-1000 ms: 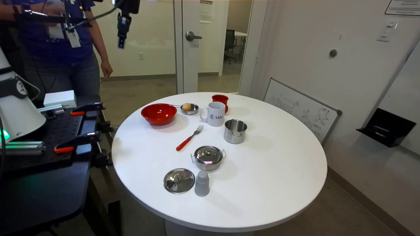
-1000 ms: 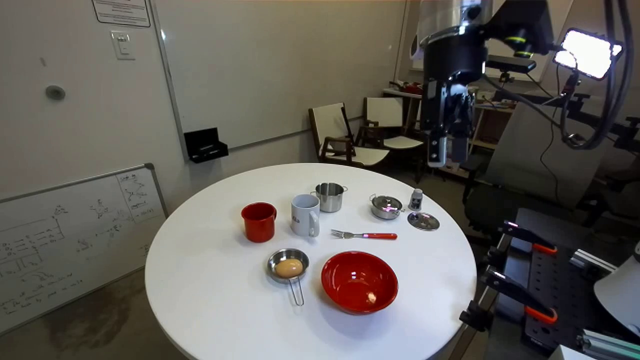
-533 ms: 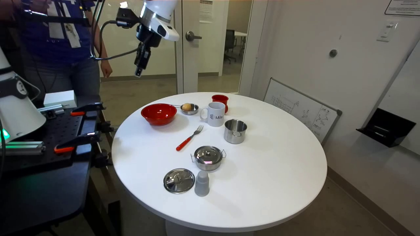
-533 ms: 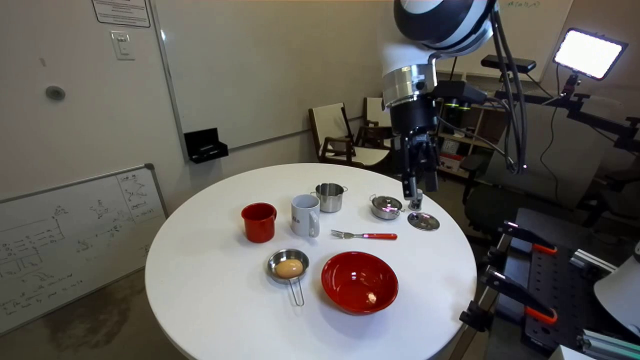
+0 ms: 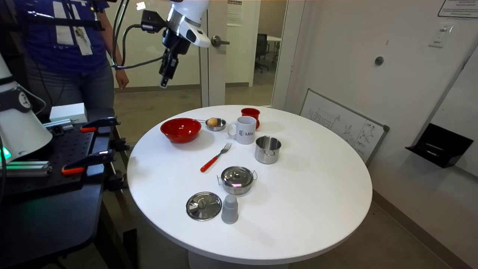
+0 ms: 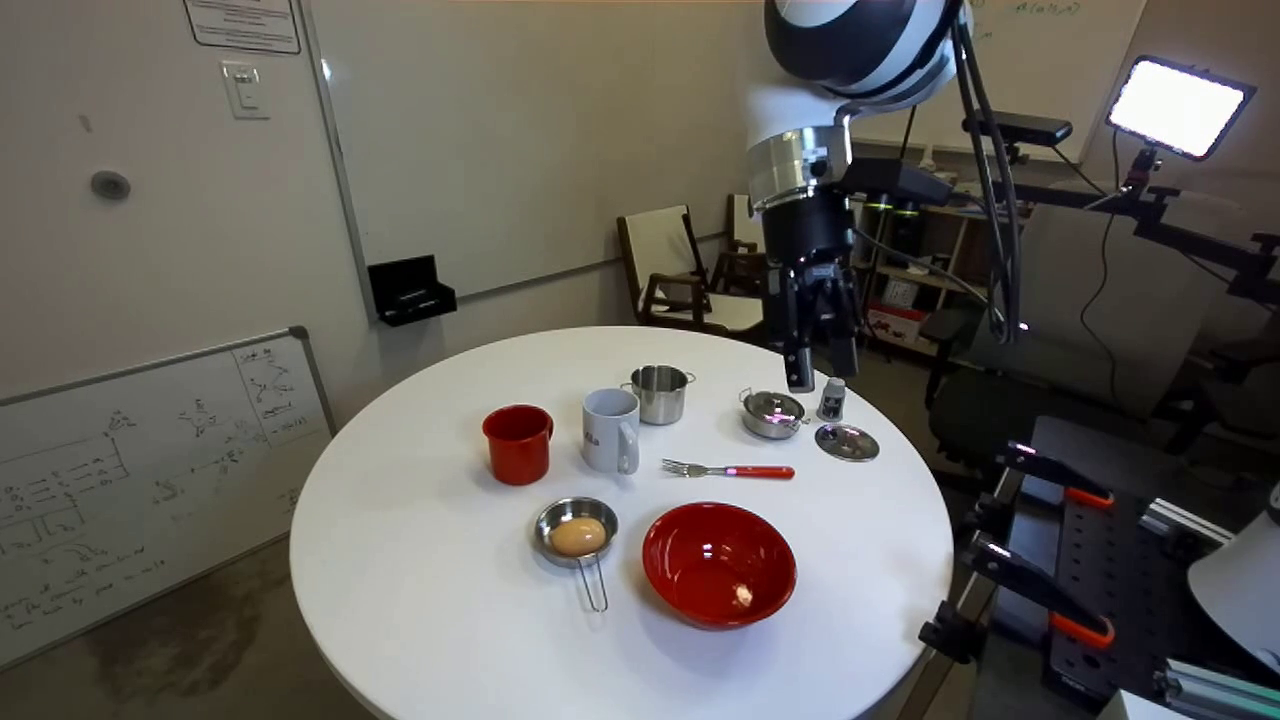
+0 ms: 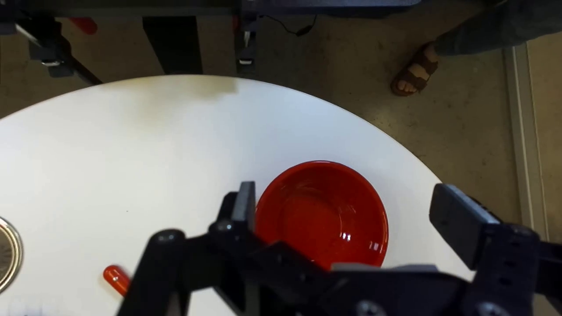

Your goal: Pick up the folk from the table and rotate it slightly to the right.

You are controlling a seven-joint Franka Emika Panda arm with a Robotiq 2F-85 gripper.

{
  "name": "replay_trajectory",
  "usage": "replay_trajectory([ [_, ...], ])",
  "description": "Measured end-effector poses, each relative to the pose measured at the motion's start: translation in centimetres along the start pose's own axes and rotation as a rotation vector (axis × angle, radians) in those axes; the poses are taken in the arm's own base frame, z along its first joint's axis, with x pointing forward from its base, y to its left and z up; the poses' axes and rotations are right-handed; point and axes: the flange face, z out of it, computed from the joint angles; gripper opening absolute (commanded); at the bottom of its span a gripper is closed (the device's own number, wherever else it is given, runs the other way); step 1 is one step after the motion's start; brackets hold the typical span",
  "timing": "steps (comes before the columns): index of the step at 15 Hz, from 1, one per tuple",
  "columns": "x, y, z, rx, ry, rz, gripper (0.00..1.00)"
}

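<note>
The fork (image 5: 214,160), with a red handle and a silvery head, lies flat on the round white table (image 5: 310,194). It also lies there in an exterior view (image 6: 728,471), between the red bowl and the lidded pot. In the wrist view only the end of its red handle (image 7: 116,278) shows at the lower left; my gripper hides the rest. My gripper (image 7: 351,210) is open and empty, with its fingers wide apart, well above the table on the red bowl's side. It also shows in both exterior views (image 5: 163,83) (image 6: 821,365), tilted and apart from the fork.
A red bowl (image 7: 322,210) shows between my fingers, below them. A small pan with an egg (image 6: 578,537), a white mug (image 6: 605,440), a red cup (image 6: 518,445), a steel pot (image 5: 268,150), a lidded pot (image 5: 237,179), a loose lid (image 5: 204,206) and a small bottle (image 5: 230,210) stand around the fork.
My arm has swung in toward the table and my gripper has come lower, most of it in the first half second. The fork and the other objects have not moved.
</note>
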Motion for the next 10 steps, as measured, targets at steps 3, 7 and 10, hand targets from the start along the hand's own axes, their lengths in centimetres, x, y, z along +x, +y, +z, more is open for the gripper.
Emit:
replay_trajectory([
  [3,0.6,1.2,1.4,-0.073,-0.032,-0.030,1.00],
  [7,3.3,4.1,3.3,-0.194,-0.067,-0.087,1.00],
  [10,6.8,5.9,3.2,-0.236,-0.005,-0.125,1.00],
])
